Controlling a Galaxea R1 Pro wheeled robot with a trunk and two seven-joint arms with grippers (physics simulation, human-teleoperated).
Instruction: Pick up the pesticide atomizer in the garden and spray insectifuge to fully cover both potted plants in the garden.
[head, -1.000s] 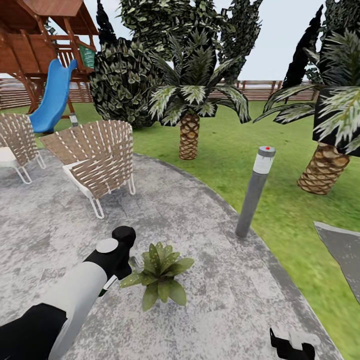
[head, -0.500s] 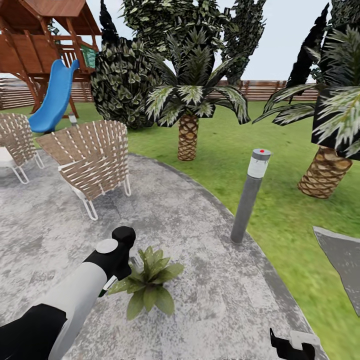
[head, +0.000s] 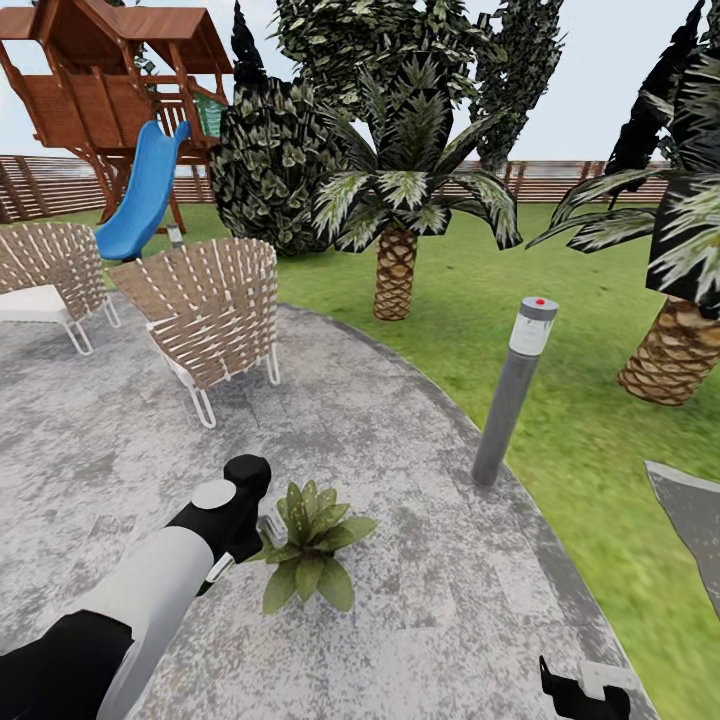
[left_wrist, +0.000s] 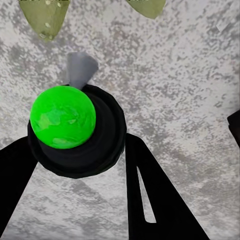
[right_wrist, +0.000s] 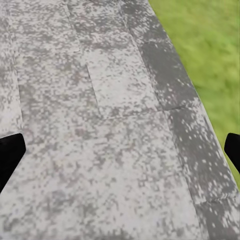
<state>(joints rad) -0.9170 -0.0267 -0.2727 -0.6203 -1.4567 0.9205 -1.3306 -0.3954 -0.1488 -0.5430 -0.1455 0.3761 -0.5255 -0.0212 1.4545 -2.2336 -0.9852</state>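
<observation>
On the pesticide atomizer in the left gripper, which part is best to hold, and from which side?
Probably the round black body of the pesticide atomizer, under its green cap, one finger on each flank, coming from the side opposite the grey nozzle. The left gripper holds it so, and the nozzle is free, facing the potted plant's leaf.

Your patio (head: 420, 620) is mottled grey and white stone, with bright green lawn (head: 590, 420) at three o'clock. The potted plant (head: 308, 545) has green leaves with pale speckles. At eleven o'clock the wicker chairs (head: 215, 310) are brown, laced with white. The bollard lamp (head: 513, 392) is grey with a red dot. In your left wrist view, a black bottle (left_wrist: 80, 135) wears a vivid green cap.
</observation>
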